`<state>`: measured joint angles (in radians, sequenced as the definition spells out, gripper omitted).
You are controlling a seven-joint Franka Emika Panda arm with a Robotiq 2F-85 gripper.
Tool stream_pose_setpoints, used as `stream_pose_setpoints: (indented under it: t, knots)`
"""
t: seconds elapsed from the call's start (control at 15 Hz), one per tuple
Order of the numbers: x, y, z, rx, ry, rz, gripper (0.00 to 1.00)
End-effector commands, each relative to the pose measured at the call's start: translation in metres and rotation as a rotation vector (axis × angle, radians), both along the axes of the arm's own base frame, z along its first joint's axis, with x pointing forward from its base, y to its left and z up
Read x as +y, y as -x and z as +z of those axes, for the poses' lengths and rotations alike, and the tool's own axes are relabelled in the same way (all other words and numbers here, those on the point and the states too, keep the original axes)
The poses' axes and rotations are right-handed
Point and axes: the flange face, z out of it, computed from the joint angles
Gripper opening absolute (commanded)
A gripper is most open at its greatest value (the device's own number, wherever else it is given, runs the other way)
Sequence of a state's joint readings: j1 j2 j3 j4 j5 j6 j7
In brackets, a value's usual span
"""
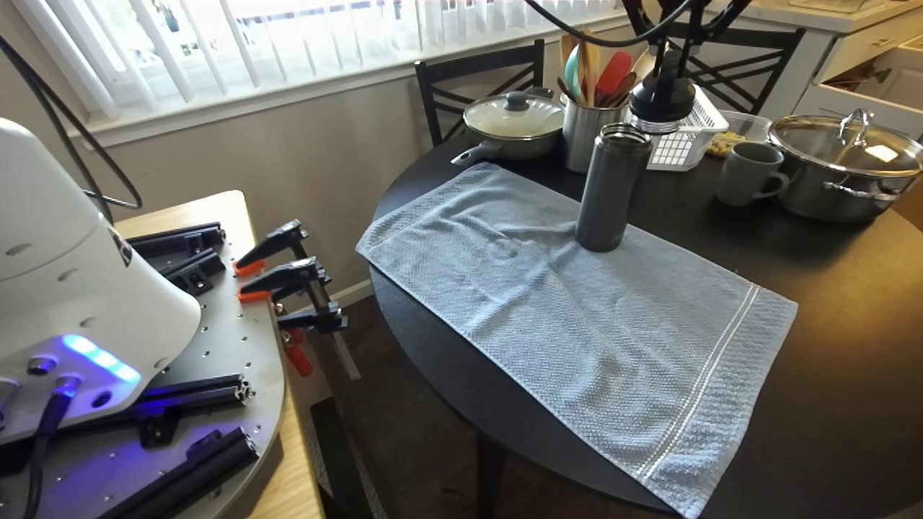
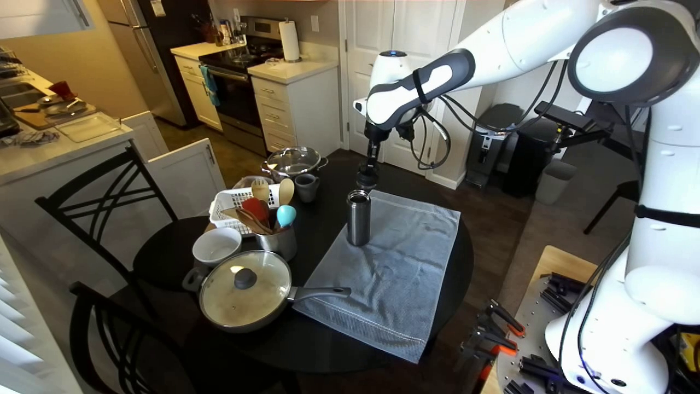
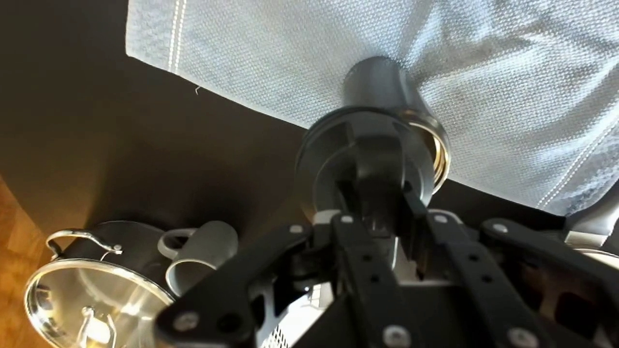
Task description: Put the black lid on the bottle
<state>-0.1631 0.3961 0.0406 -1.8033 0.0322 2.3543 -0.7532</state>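
Holding the black lid close above the mouth of the bottle and off to one side of it, we are judging the picking-up done, with lining up, lowering and seating still remaining. The bottle is standing upright and uncapped. Our gripper is pinching the lid's top, its jaws standing narrow around it; part of the bottle's rim is showing past the lid.

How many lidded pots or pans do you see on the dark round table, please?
2: a frying pan beside the utensil holder, and a steel pot beside the grey mug. No other shows in any view.
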Motion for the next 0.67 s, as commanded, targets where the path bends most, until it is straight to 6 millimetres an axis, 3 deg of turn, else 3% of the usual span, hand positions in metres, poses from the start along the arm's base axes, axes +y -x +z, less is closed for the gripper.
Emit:
stream_pose_setpoints:
  t: [0.0,0.6]
  knots:
    - [-0.005,-0.029,0.007,0.037,-0.027,-0.013,0.06]
    - [0.007,-0.032,0.021,0.069,-0.041,0.051,0.06]
